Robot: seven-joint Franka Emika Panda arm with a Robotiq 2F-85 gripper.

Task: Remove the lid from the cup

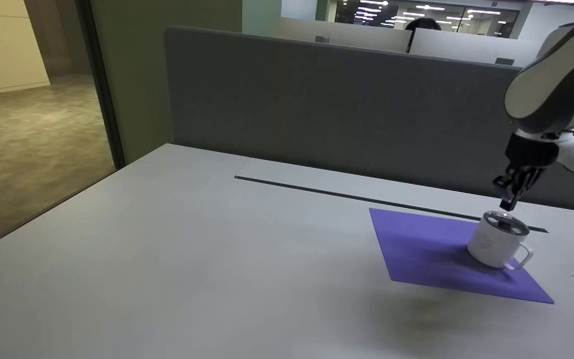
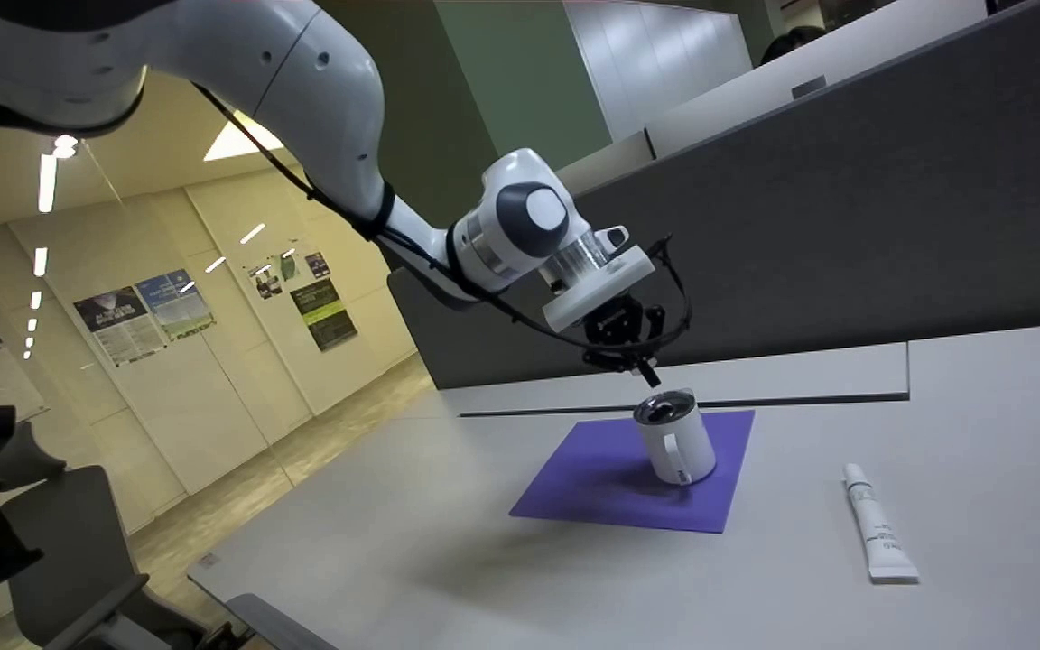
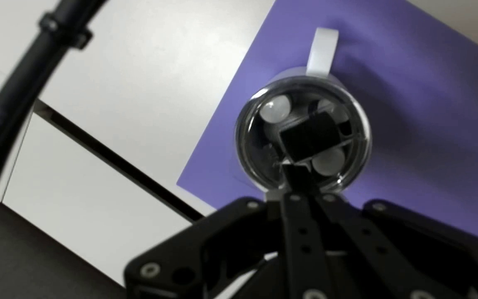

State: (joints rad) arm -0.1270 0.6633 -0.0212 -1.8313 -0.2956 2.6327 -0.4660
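Note:
The whitish cup (image 1: 491,247) stands upright on the purple mat, its handle pointing away from the dark panel. It also shows in an exterior view (image 2: 681,451) and in the wrist view (image 3: 323,54). The round dark, glossy lid (image 1: 506,223) sits on the rim, also seen in an exterior view (image 2: 664,408). In the wrist view the lid (image 3: 305,135) has a black block across its middle and pale round spots. My gripper (image 1: 508,203) is shut, fingers together, just above the lid in both exterior views (image 2: 650,376). In the wrist view its fingertips (image 3: 299,176) overlap the lid's near edge; nothing shows between them.
The purple mat (image 1: 419,249) lies on the white table (image 1: 192,259). A white tube (image 2: 879,533) lies on the table beside the mat. A tall dark panel (image 1: 317,104) stands along the table's back edge, close behind the gripper. A black cable (image 3: 19,91) hangs by the wrist.

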